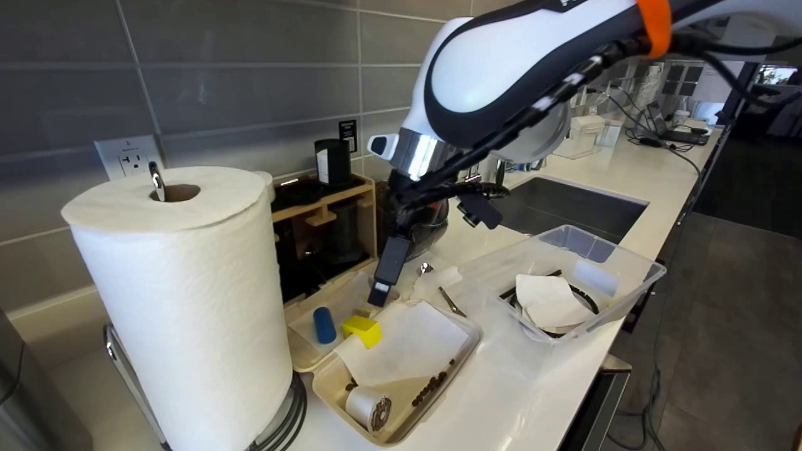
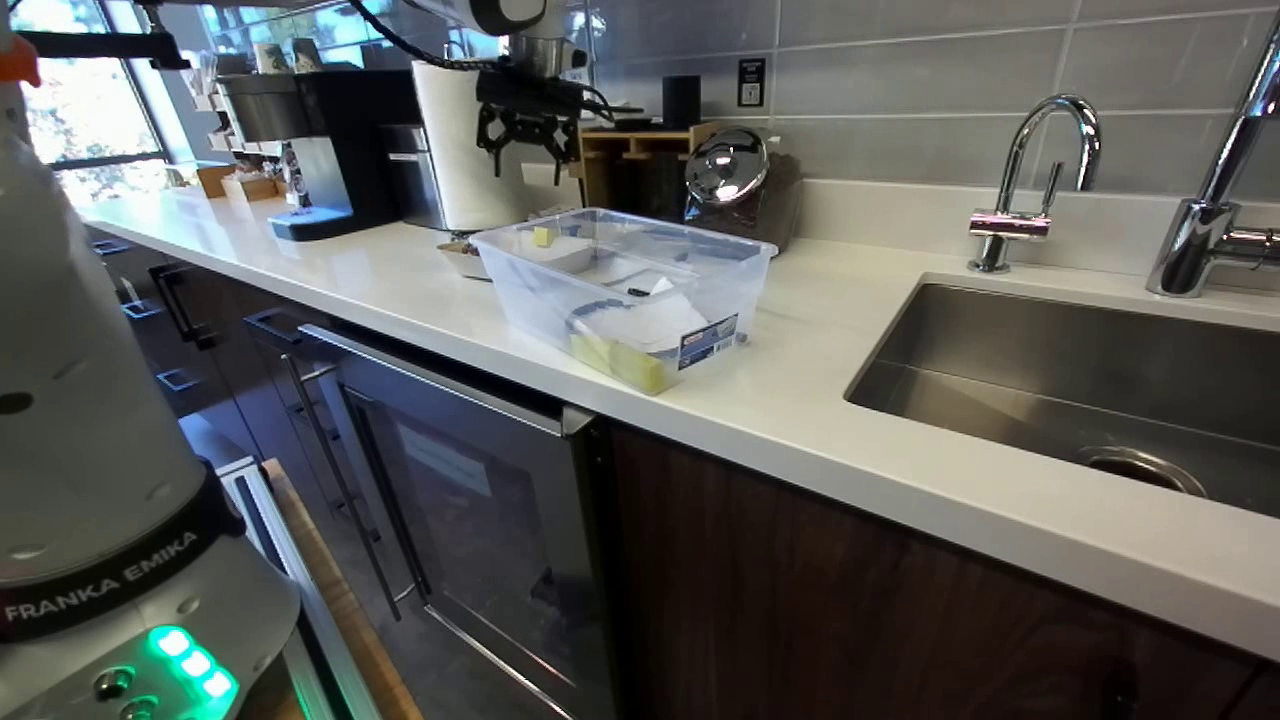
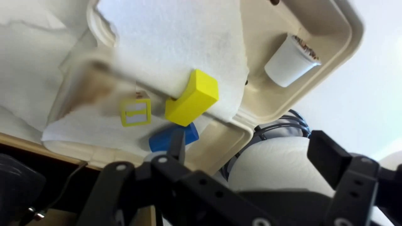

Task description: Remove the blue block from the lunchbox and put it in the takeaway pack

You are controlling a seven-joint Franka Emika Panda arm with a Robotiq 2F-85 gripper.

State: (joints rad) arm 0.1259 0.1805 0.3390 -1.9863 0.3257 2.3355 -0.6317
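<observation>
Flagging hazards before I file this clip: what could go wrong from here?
The rounded blue block lies on its side in the open takeaway pack, so a touch might roll it.
The larger yellow block sits close beside it and could be knocked if the gripper reaches in there.
In the wrist view, one finger of the open gripper overlaps the paper towel roll; coming straight down might bump it.

Blue cylindrical block [image 1: 324, 325], lying in open beige takeaway pack [image 1: 403, 389]
</observation>
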